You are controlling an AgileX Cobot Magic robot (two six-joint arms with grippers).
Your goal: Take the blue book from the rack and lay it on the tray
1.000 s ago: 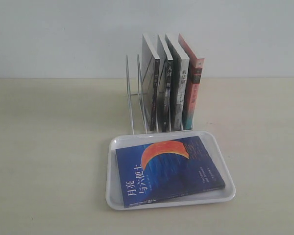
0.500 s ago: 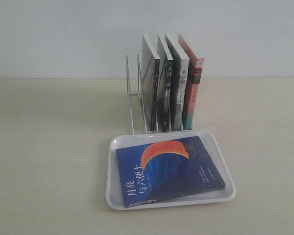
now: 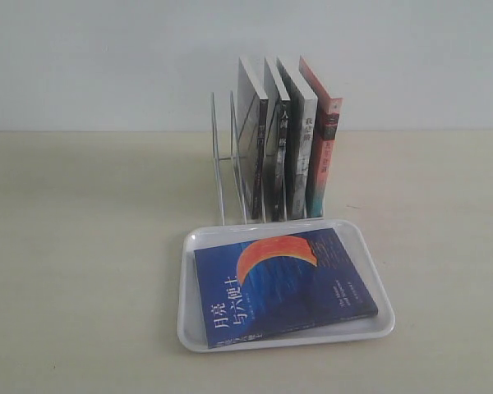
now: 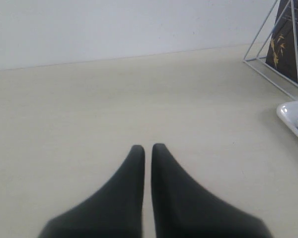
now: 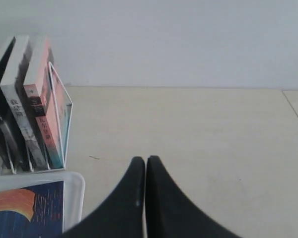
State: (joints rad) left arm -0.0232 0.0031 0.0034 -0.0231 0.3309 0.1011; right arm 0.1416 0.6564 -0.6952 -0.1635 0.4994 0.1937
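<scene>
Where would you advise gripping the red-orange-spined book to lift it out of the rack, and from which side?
Probably its top spine corner, from above. The red-orange-spined book stands upright at the right end of the rack in the exterior view and rises above it, while a white-spined book crowds its inner side.

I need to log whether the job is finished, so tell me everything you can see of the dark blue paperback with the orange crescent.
The thin dark blue paperback has a paper cover with a large orange-red crescent, a white Chinese title and small white lettering. It is closed and lies flat, cover up, slightly skewed inside the white glossy rectangular tray, its near-left corner reaching the rim. Only the tray touches it. It lies just in front of the silver wire rack, apart from it.
</scene>
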